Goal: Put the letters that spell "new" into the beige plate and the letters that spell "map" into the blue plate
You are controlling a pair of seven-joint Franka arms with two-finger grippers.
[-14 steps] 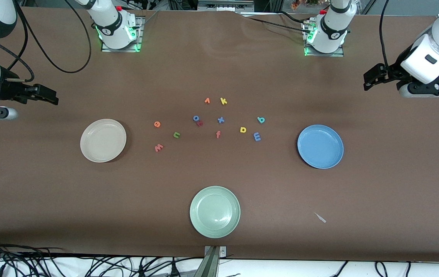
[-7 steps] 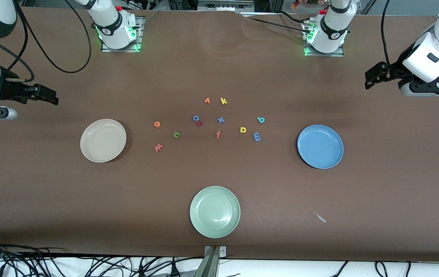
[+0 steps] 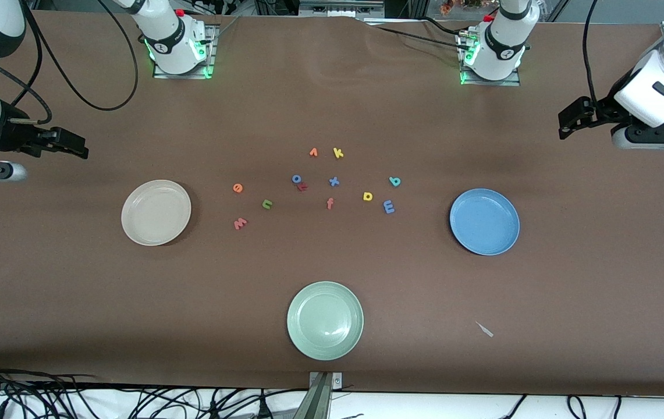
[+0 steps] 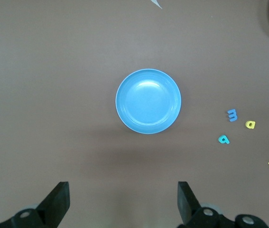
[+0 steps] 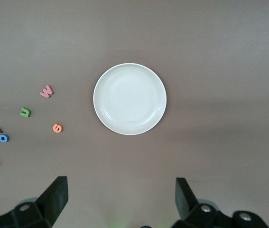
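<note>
The beige plate [image 3: 156, 212] lies toward the right arm's end, the blue plate [image 3: 484, 221] toward the left arm's end. Between them sit the orange "e" [image 3: 238, 187], green "n" [image 3: 267, 203] and salmon "w" [image 3: 240, 223], then the yellow "p" [image 3: 368, 196], blue "m" [image 3: 389, 206] and teal "a" [image 3: 394, 181]. My right gripper [image 3: 78, 146] hangs open and empty above the table beside the beige plate [image 5: 130, 99]. My left gripper [image 3: 565, 121] is open and empty, up in the air beside the blue plate [image 4: 148, 101].
Other letters lie mid-table: blue "o" [image 3: 296, 178], red "r" [image 3: 302, 187], blue "x" [image 3: 334, 181], salmon "f" [image 3: 330, 203], orange "v" [image 3: 313, 152], yellow "k" [image 3: 338, 153]. A pale green plate [image 3: 325, 320] sits nearest the front camera. A small white scrap [image 3: 485, 329] lies beside it.
The left arm has drifted a little toward its own end of the table, gripper still open. The right arm and all letters have stayed put.
</note>
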